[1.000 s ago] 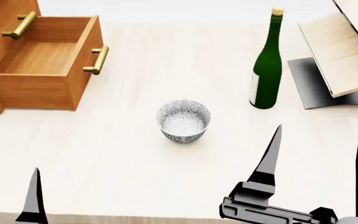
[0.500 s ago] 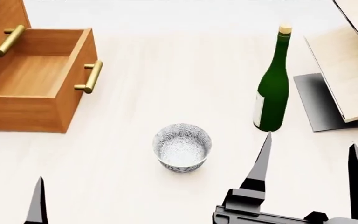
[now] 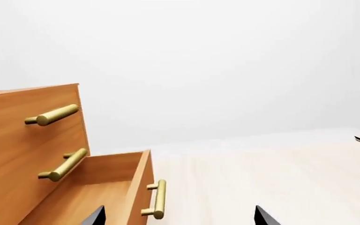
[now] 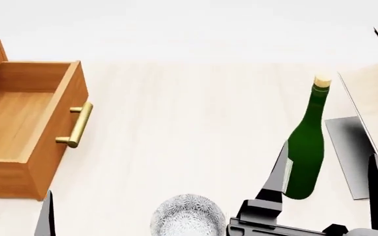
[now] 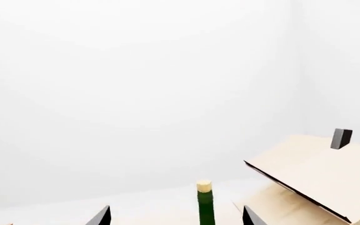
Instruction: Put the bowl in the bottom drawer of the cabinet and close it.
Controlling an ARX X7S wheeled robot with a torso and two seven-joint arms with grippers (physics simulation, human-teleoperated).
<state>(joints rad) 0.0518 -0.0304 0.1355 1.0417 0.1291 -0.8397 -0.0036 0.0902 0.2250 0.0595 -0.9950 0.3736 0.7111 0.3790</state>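
While the right gripper (image 4: pixel 327 169), jaws apart and empty, hangs well short of the green bottle (image 4: pixel 305 155), reaching for the bowl (image 4: pixel 187 220) could topple that bottle.

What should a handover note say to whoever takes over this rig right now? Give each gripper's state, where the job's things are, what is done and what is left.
Left gripper: open, holding nothing.
Right gripper: open, fingers apart, holding nothing, well short of the green bottle.
Bowl: upright on the table, at the head view's lower edge, ungrasped.
Bottom drawer: pulled open and empty, at the left.
Done: drawer open.
Left: grasp bowl, place it in the drawer, push it shut.
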